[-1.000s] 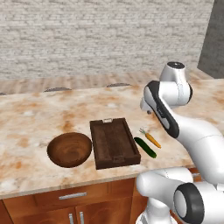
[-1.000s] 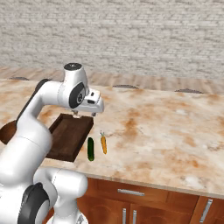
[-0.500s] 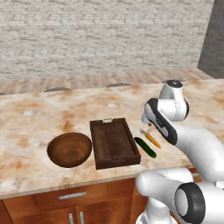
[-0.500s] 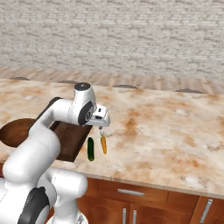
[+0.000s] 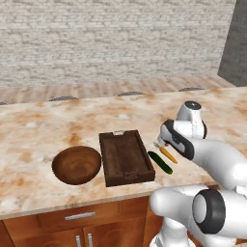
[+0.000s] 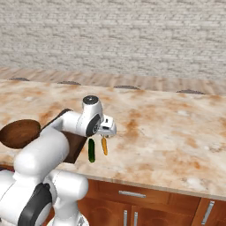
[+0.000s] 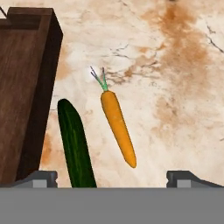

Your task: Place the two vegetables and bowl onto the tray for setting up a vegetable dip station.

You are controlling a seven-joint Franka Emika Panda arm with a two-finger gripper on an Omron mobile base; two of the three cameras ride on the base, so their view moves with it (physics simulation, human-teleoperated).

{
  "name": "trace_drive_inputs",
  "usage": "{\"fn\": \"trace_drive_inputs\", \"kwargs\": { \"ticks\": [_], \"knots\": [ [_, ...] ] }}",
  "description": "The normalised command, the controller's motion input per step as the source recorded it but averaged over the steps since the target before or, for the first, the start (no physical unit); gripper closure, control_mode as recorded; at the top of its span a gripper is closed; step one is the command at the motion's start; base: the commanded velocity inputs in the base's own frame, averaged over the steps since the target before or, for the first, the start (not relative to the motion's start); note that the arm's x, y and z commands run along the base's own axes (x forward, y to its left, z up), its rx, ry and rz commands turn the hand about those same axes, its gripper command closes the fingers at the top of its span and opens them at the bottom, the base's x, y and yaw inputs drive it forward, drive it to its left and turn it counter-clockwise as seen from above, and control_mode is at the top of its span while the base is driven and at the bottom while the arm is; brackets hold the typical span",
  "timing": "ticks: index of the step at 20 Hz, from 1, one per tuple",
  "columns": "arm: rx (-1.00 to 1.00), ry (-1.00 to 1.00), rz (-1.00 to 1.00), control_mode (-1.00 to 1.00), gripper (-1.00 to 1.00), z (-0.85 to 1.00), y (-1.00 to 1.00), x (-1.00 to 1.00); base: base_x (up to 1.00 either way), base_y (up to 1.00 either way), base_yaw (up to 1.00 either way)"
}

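Carrot and cucumber are seen side by side at the lower centre of the hand view, apart from each other, on the marble counter just right of the tray. Over the last second the gripper has been lowered from above the tray's end to just over them, jaws spread and empty, so a first pick is judged imminent. Farther left in the left base view, the bowl sits beside the tray; nothing is held in either.

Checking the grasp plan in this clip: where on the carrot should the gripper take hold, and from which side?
Grip the carrot around its thicker orange body, coming from above with the fingers across its width. It lies flat on the counter, apart from the cucumber, so both its long sides look free.
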Motion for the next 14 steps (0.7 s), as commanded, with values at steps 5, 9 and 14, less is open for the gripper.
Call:
{"fn": "trace_drive_inputs", "kwargs": {
  "ticks": [5,9,14],
  "knots": [
    [0.0,0.0,0.0,-1.0,-1.0,-0.28,-0.01,0.31,0.0,0.0,0.0],
    [0.0,0.02,0.0,-1.0,-1.0,-0.37,0.0,0.18,0.0,0.0,0.0],
    [0.0,0.02,0.0,-1.0,-1.0,-0.39,0.0,0.13,0.0,0.0,0.0]
  ]
}}
